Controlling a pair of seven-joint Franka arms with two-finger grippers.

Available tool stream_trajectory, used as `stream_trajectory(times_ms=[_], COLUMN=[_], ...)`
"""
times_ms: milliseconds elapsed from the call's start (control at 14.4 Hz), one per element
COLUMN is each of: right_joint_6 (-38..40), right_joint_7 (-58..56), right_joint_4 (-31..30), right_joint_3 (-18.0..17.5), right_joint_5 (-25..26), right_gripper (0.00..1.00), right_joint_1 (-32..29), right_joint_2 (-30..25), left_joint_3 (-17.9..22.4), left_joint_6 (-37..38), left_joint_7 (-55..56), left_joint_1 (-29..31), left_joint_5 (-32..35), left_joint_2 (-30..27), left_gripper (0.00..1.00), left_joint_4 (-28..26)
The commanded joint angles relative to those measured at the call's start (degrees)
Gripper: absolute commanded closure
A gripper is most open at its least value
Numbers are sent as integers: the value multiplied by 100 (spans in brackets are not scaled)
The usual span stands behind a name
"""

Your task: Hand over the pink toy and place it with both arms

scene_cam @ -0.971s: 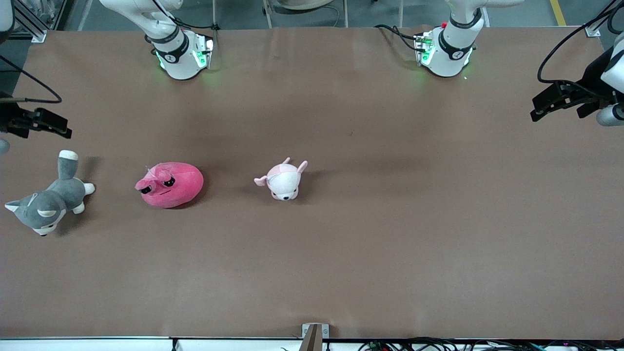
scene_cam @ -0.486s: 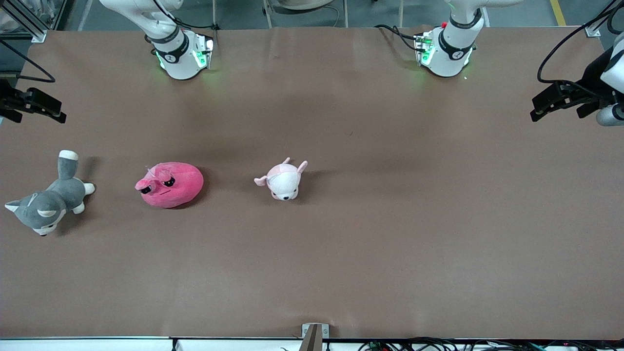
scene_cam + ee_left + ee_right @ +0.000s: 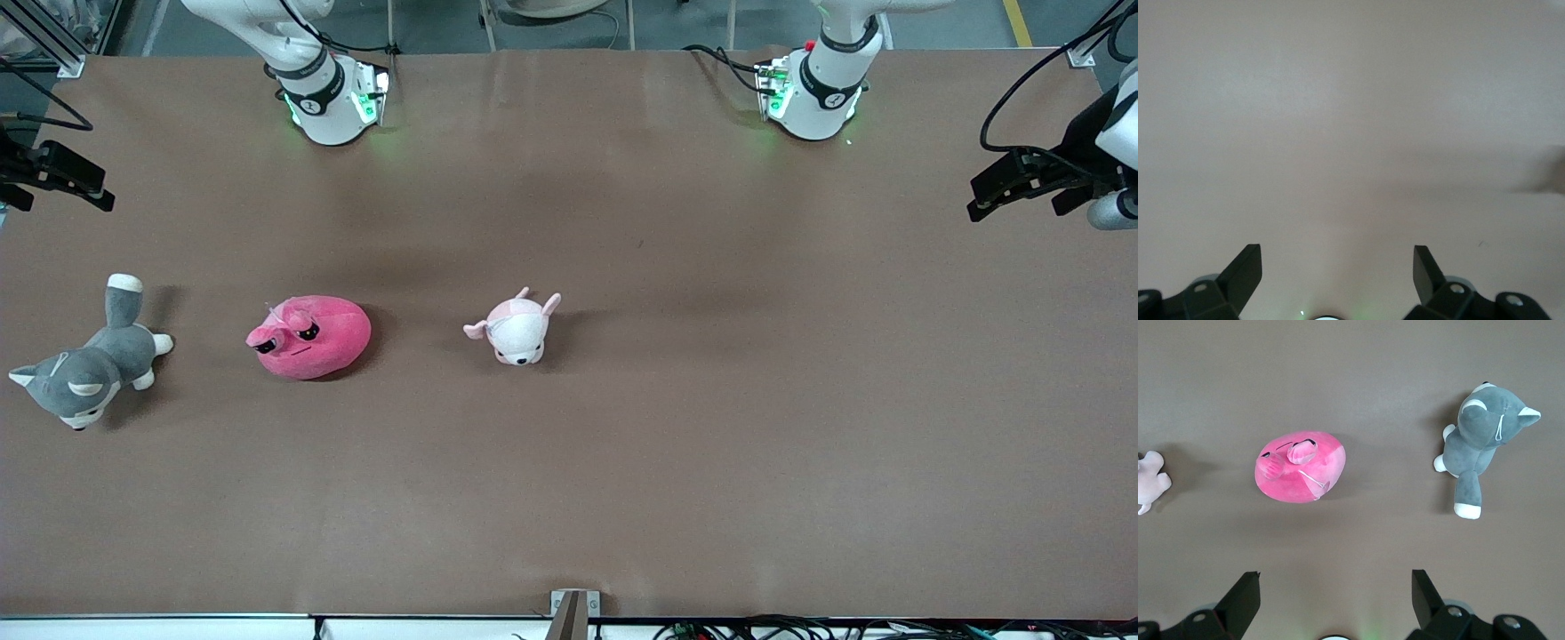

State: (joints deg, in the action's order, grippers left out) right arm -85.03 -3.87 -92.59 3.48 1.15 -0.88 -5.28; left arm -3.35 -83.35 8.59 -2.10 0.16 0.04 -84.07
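Right hand (image 3: 98,191): mine, fingers spread wide, nothing held; up in the air over the table edge at the right arm's end, wrist camera looking down on the toys.
Left hand (image 3: 982,200): mine, fingers spread wide, nothing held; up over bare table (image 3: 711,427) at the left arm's end, well apart from every toy.
Pink toy (image 3: 309,336): lying on the table toward the right arm's end, untouched, between the grey-and-white plush dog (image 3: 89,369) and the pale pink-and-white plush (image 3: 517,327).
Row: all three plushes side by side, none touching.
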Motion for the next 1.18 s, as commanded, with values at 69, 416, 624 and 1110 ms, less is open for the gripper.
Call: stream_trajectory(times_ms=[69,416,624,1110], right_joint_6=[-75,-75,-75,-101], right_joint_7=[1,1,1,1], right_joint_4=[-181,-181,-181,-172], right_joint_3=[4,-5,-14,-14], right_joint_5=[-97,-97,-106,-185], right_gripper=[0,0,0,0], right_joint_1=[0,9,17,17], right_joint_2=[-167,-167,-202,-202], left_joint_3=[-61,-61,-61,-61], left_joint_6=[-23,-23,-23,-23], left_joint_7=[-94,-94,-94,-94], left_joint_1=[87,79,79,87], left_joint_5=[-95,-95,-95,-104], left_joint_2=[-21,-21,-21,-21], left_gripper=[0,0,0,0], left_joint_4=[39,39,39,39])
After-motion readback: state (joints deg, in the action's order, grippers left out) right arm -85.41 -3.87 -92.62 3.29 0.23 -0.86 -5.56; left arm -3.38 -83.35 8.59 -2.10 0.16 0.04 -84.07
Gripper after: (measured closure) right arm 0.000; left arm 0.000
